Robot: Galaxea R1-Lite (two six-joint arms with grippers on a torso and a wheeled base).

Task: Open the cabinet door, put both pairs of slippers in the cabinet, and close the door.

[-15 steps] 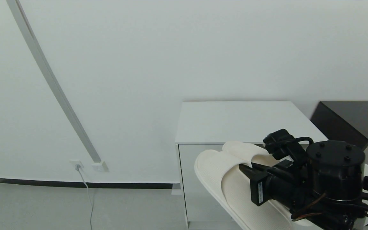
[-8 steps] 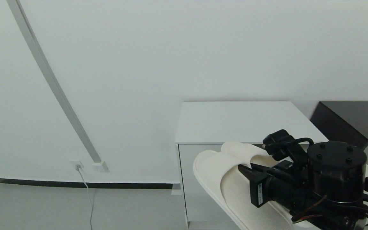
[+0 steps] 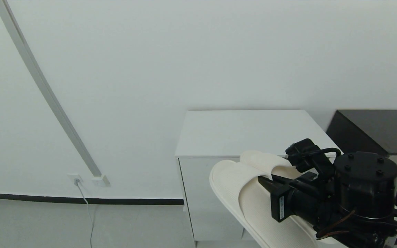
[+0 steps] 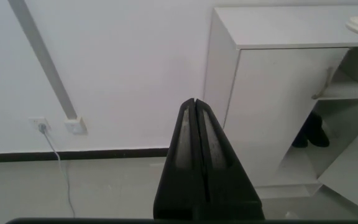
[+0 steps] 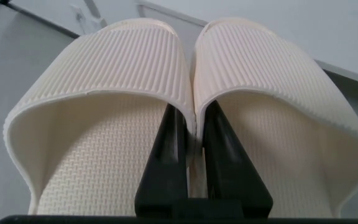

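A pair of cream slippers (image 3: pixel 240 186) hangs in front of the white cabinet (image 3: pixel 243 131), held by my right gripper (image 3: pixel 264 181). In the right wrist view that gripper (image 5: pixel 194 115) is shut on the two inner strap edges of the slippers (image 5: pixel 123 68), which lie side by side. My left gripper (image 4: pixel 195 102) is shut with nothing in it and points at the wall left of the cabinet (image 4: pixel 278 106). The cabinet's right half stands open, showing a shelf (image 4: pixel 344 93) and a dark pair of shoes (image 4: pixel 309 130) below it.
A dark piece of furniture (image 3: pixel 374 131) adjoins the cabinet on the right. A wall socket with a hanging cable (image 3: pixel 76 179) and a slanted grey strip (image 3: pixel 43 89) are on the wall to the left. Bare floor (image 3: pixel 81 224) lies in front.
The whole head picture has shifted to the left, so the camera has moved. The right arm with the slippers keeps its place in the picture.
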